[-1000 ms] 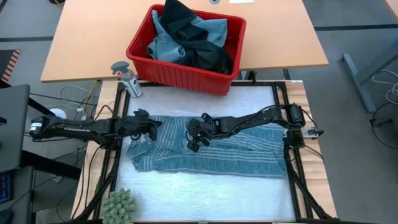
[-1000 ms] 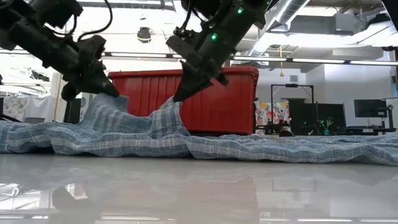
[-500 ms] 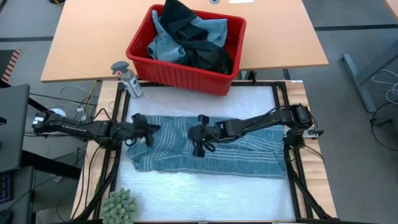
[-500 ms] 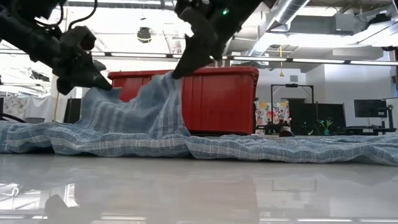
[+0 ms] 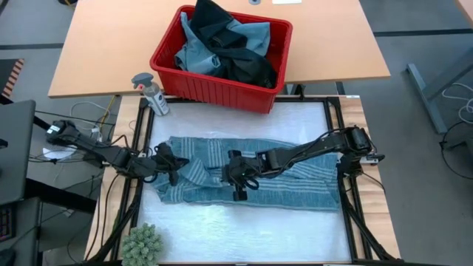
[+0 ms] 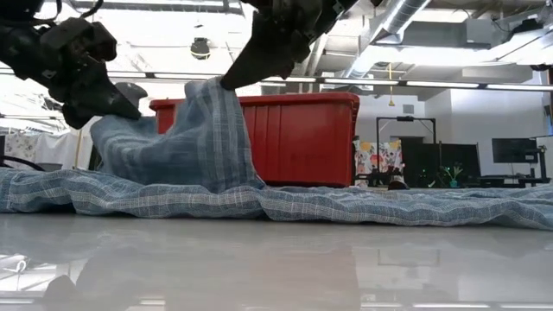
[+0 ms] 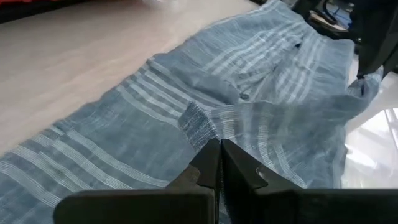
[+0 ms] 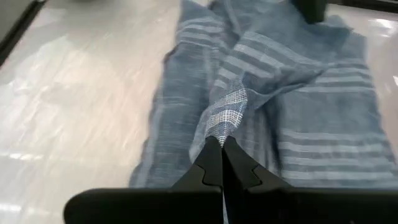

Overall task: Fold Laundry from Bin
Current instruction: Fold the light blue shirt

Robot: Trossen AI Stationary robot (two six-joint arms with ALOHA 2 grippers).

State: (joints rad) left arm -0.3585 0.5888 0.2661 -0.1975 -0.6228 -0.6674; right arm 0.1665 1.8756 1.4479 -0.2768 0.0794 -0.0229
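Currently both grippers, left gripper (image 5: 168, 164) and right gripper (image 5: 238, 179), pinch striped garment (image 5: 295, 185); no legible writing.

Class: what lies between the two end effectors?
High view: a lifted span of the striped garment between left end effector and right end effector.

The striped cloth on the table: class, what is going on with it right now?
Both arms are handling the striped garment spread on the white table. The left gripper and the right gripper are each shut on a pinch of it, holding that part raised above the rest, which lies flat. The red bin behind holds more laundry, untouched.
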